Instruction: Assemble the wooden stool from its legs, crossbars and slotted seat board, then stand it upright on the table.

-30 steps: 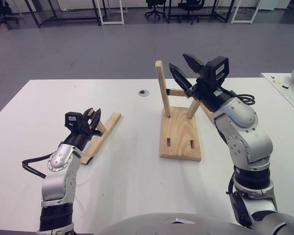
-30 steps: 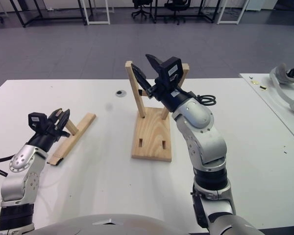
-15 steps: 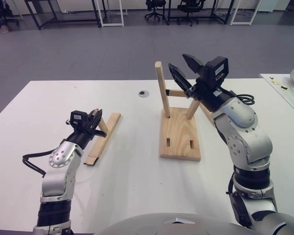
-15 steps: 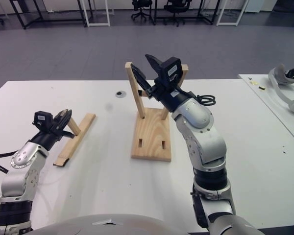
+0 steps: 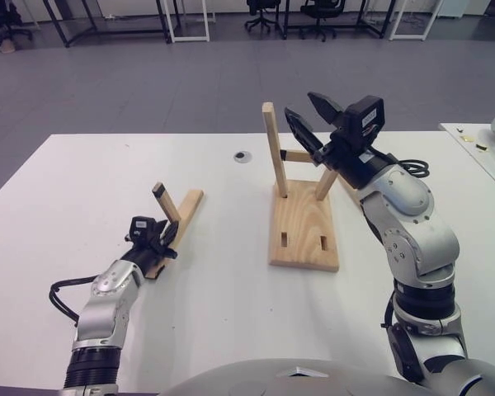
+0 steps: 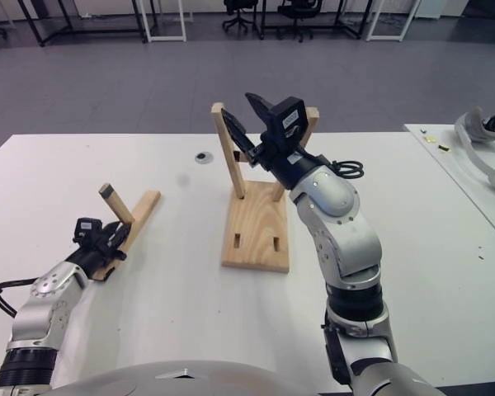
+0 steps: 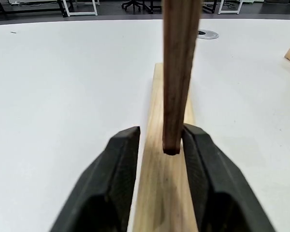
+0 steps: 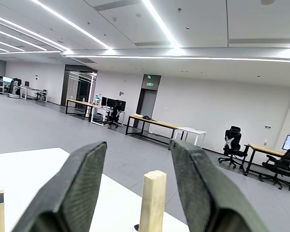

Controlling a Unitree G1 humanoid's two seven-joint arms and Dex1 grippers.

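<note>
Two legs [image 5: 270,148] stand in the seat board [image 5: 305,239], with the right tool [image 5: 303,106] partly open beside them. On the left, the left tool [image 7: 160,131] sits open around the loose leg piece [image 5: 184,211]. Next it should squeeze and lift.

Seat board [image 5: 304,227] lies flat at centre of table [image 5: 231,305]. Two legs stand at its far end, left leg [image 5: 274,148] and right leg [image 5: 326,183], with a crossbar [image 5: 297,156] between them. Right claw [image 5: 299,102] hangs just above the crossbar. Well apart to the left, a loose leg [image 5: 186,206] lies flat, running near to far, and a short bar [image 5: 165,202] rises tilted from it. Left claw [image 5: 167,238] sits at that leg's near end, just before the bar. Cable port [image 5: 242,156] lies farther back, between the two groups.
</note>
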